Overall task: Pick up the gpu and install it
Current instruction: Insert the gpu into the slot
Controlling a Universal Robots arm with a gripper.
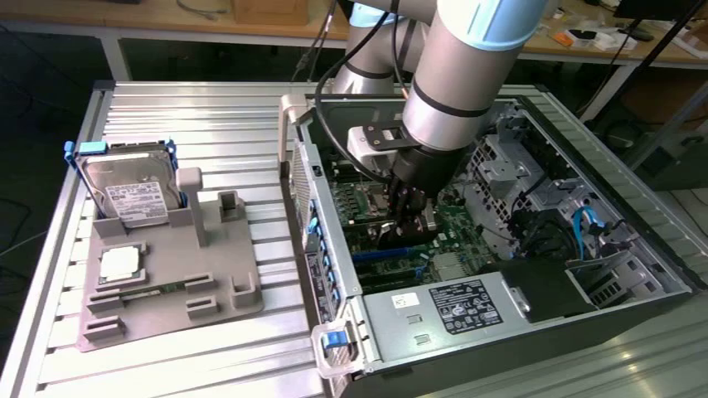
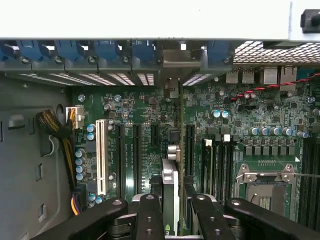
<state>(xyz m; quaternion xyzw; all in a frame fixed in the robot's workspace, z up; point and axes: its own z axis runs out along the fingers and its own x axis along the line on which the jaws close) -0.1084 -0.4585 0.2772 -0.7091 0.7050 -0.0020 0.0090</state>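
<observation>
Green motherboard covers the floor of the open computer case, and the gripper hangs inside this case, directly over the board. Its claw is clamped on the gpu: the two black fingers press on both sides of the thin card, which shows edge-on and upright between them. The metal end of the card points toward the rear wall of the case, where the row of blue clips is. Under the card run the long dark expansion slots, and the card seems parallel with them, near the middle ones. I cannot tell if its lower edge touches a slot or hangs just above it. Outside the case, beside its wall, the grey fixture holds the hard drive upright, and no dark card stands there. So I judge that the picking part is done and the card is brought inside the case; the seating in the slot is not yet finished, as far as it shows.
</observation>
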